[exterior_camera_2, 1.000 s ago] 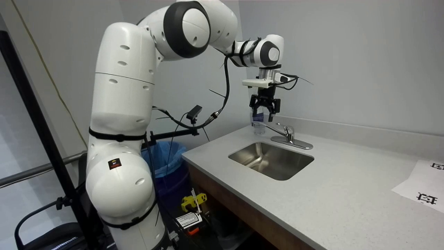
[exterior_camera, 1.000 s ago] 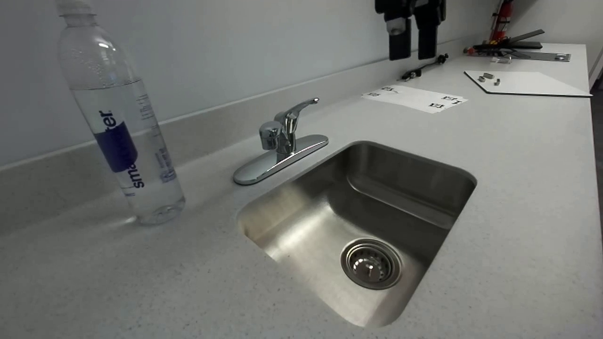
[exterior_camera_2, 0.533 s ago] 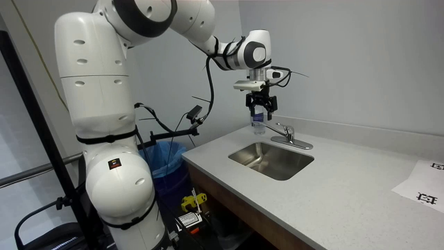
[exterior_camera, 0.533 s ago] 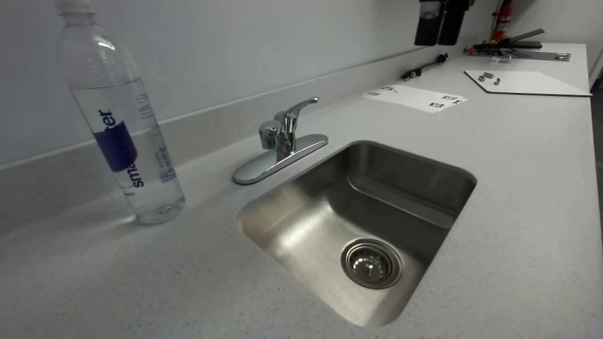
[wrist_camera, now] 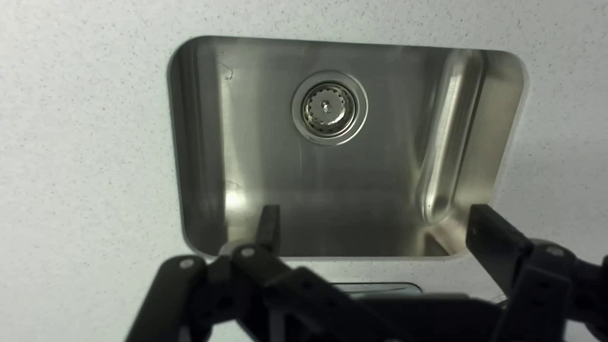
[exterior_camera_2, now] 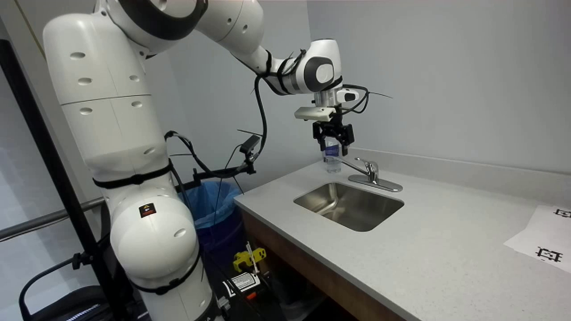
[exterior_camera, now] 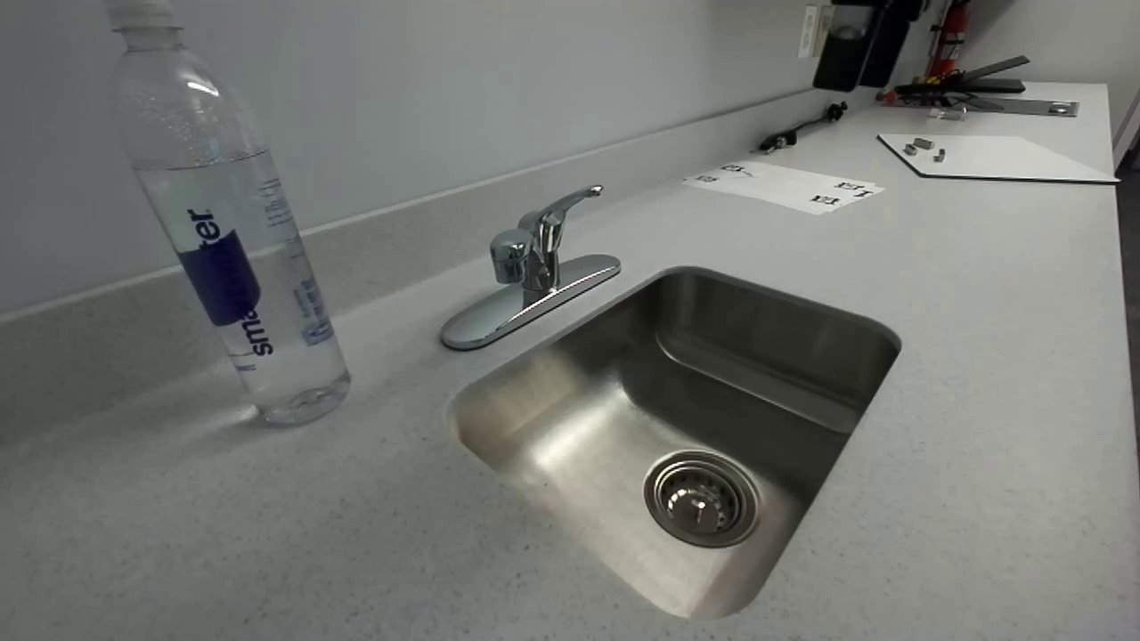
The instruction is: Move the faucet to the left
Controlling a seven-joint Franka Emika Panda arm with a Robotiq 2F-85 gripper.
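Observation:
The chrome faucet stands upright on its flat base plate behind the sink, with its spout toward the water bottle's side and its lever pointing the opposite way. It also shows in an exterior view, where the spout extends left in front of the bottle. In the wrist view only an end of the faucet's base plate shows; the gripper body hides the rest. My gripper is open and empty, with fingers wide apart. It hangs in the air above the counter, apart from the faucet, in both exterior views.
The steel sink is sunk into the counter in front of the faucet. A water bottle stands near the faucet, also in an exterior view. The wall and a low backsplash run behind. Marker sheets lie farther along.
My arm has drawn back; the gripper has shifted left in one picture and right and up in another. The faucet, bottle and sink have not moved.

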